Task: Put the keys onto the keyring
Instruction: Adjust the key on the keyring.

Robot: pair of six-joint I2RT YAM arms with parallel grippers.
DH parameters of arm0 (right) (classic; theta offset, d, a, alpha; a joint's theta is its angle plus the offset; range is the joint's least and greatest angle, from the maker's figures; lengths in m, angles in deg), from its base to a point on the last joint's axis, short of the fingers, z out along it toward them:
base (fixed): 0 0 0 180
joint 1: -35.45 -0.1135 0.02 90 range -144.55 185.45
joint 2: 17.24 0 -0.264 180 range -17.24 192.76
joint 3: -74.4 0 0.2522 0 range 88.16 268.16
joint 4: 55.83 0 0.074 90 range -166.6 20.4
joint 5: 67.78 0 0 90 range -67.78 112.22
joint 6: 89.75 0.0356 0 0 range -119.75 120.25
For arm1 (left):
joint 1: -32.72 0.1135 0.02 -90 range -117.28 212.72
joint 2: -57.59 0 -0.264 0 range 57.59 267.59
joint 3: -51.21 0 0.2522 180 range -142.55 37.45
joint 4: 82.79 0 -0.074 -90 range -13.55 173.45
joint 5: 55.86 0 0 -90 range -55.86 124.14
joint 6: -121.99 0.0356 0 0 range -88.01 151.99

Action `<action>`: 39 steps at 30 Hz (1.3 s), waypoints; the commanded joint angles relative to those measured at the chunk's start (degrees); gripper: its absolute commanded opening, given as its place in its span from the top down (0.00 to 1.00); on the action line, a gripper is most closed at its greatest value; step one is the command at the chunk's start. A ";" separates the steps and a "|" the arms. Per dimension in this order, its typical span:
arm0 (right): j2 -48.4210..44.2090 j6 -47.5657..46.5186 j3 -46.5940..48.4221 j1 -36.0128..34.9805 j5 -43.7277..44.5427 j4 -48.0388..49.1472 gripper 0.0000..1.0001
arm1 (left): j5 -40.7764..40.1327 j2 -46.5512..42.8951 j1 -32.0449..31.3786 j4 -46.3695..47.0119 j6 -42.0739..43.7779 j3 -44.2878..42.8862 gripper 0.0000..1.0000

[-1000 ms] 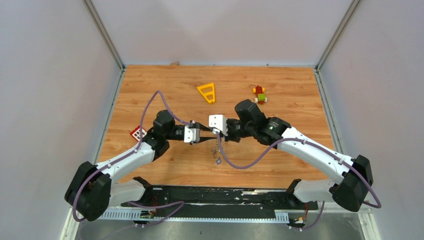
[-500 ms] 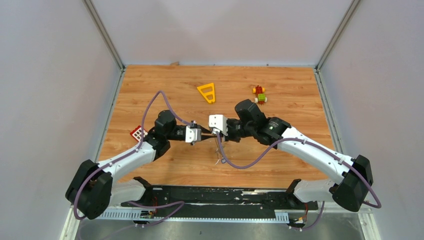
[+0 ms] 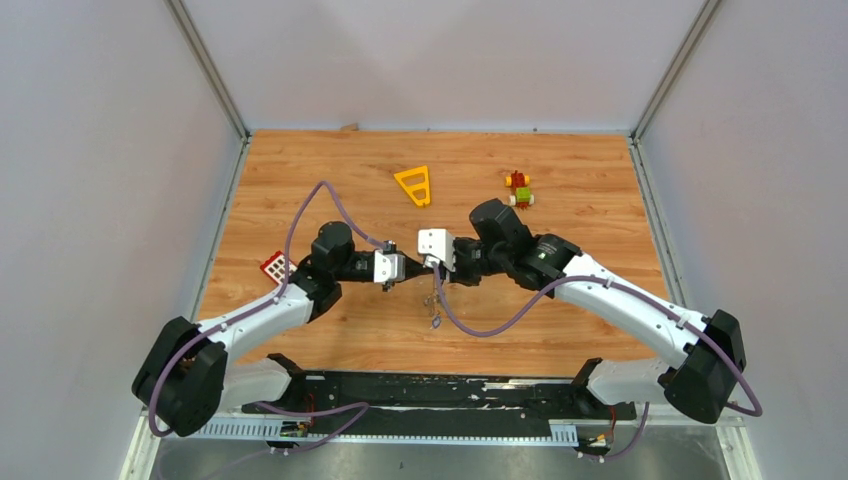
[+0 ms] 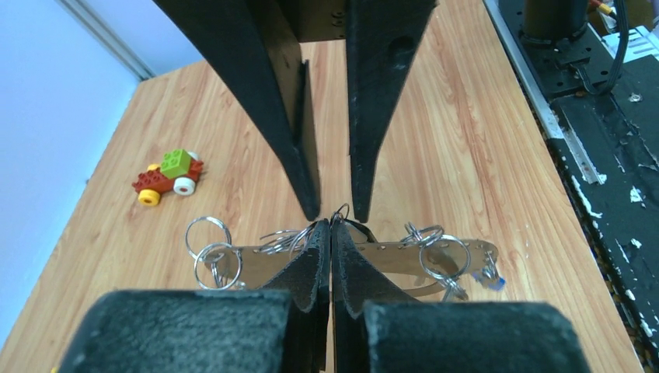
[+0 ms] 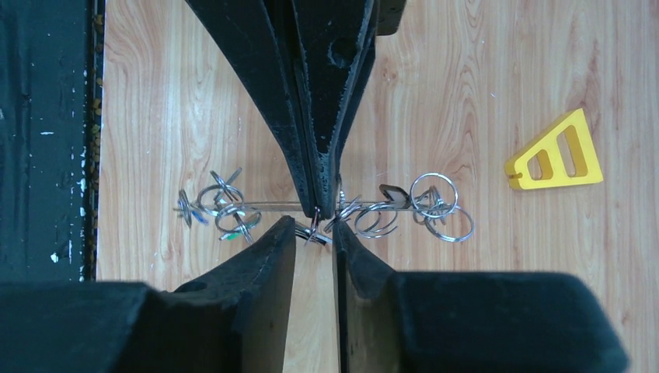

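Far left of the top view: small red-and-white grid piece (image 3: 275, 267) lies on the wood-grain table (image 3: 580, 170), just beside the left arm's forearm.

Left gripper (image 3: 402, 271) sits near table centre and points right. Jaws fully closed. In the left wrist view its two padded fingers (image 4: 311, 268) press flat together, no gap between them. The tips pinch the large silver-grey elongated metal loop keyring (image 4: 388, 252) near its middle.

Keyring (image 3: 435, 300) runs from the meeting point of the two grippers towards the near edge. Cannot tell whether its low end touches the table.

Small thin metal keys (image 5: 221, 211) with blue and green tags bunch with little split rings at one end of the loop. More plain split rings (image 5: 435, 203) bunch at the other end.

Right gripper (image 3: 433, 266) faces the left one tip to tip. Jaws slightly parted, with a narrow gap visible in the right wrist view. The fingers (image 5: 264, 256) straddle the loop and grip nothing.

Yellow plastic triangle frame (image 3: 414, 185) lies beyond both grippers, well apart. Red-green-yellow toy block figure (image 3: 518, 188) lies further right.
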State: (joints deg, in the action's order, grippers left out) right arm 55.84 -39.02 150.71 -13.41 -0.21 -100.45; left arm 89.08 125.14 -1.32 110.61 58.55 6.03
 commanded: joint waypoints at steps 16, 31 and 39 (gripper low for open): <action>-7.61 0.85 -4.01 5.62 -12.05 4.97 0.47 | -1.39 -0.35 -0.23 19.92 -20.78 3.29 1.00; -4.52 -3.26 -3.24 5.91 -13.85 2.56 0.54 | 1.65 -0.51 -0.22 23.17 -22.75 4.32 1.00; -3.34 -5.04 -3.29 6.48 -17.18 0.70 0.60 | 2.13 -0.53 -0.23 26.53 -24.87 5.08 1.00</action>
State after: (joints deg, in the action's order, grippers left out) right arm 51.80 -42.12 147.01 -7.46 -13.66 -98.89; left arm 90.35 125.11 -1.32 131.50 35.52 11.08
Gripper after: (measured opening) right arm 0.417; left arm 0.006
